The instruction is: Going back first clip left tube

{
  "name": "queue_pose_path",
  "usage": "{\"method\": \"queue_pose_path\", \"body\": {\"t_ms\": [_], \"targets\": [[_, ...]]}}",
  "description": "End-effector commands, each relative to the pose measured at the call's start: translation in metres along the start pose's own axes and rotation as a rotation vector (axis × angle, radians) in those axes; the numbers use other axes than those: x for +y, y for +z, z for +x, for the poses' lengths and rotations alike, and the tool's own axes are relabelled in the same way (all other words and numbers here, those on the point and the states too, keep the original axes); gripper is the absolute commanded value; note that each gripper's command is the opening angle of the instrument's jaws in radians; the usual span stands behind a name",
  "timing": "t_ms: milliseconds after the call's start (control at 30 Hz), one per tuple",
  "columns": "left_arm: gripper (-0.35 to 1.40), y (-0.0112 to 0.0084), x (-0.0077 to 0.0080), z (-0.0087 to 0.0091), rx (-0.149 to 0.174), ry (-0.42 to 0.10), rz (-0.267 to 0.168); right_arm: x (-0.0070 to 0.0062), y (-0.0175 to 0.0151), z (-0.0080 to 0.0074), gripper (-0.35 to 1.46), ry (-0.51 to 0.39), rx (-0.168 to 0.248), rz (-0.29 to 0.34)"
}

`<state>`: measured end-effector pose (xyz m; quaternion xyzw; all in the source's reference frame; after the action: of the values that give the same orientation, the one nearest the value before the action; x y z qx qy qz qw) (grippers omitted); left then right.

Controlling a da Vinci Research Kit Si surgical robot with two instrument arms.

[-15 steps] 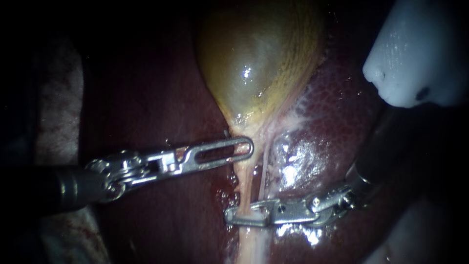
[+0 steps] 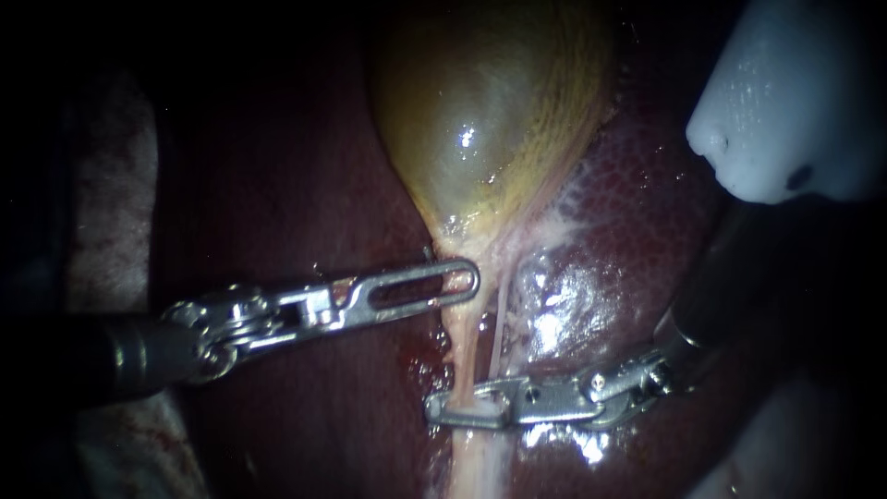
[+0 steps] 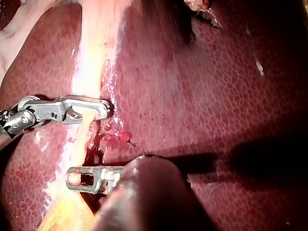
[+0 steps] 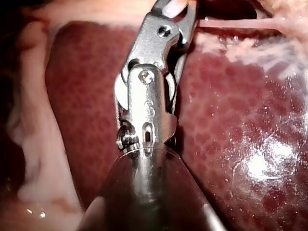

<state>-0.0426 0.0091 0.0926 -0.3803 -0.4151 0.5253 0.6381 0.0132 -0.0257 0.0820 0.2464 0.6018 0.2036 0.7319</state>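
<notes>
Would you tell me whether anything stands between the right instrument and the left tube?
Nothing visible does: the right instrument lies across the left tube, touching it. The left instrument sits higher, near the gallbladder.

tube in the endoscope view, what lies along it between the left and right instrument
Only a bare stretch of tube, no clip showing on it, with liver on both sides; the endoscope view shows it.

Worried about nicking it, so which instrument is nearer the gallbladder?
Left instrument: its tip lies just below the gallbladder; the right instrument straddles the tube farther from it.
</notes>
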Motion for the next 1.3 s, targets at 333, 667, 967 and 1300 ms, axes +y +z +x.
{"method": "queue_pose_path", "body": {"t_ms": [333,667,967,1300], "targets": [[-0.35,0.0,0.0,0.0,0.0,0.0,0.0,0.0,-0.0001,0.0002,0.24,-0.024,0.01,-0.004],[-0.35,-0.0001,0.0,0.0,0.0,0.0,0.0,0.0002,-0.0002,0.0007,0.44,-0.033,0.014,-0.004],[-0.35,-0.0001,0.0,0.0,0.0,0.0,0.0,0.0002,-0.0004,0.0011,0.53,-0.03,0.012,-0.003],[-0.35,0.0001,-0.0004,-0.0001,-0.002,-0.003,-0.002,0.0004,-0.0005,0.0015,0.58,-0.052,0.023,-0.007]]}}
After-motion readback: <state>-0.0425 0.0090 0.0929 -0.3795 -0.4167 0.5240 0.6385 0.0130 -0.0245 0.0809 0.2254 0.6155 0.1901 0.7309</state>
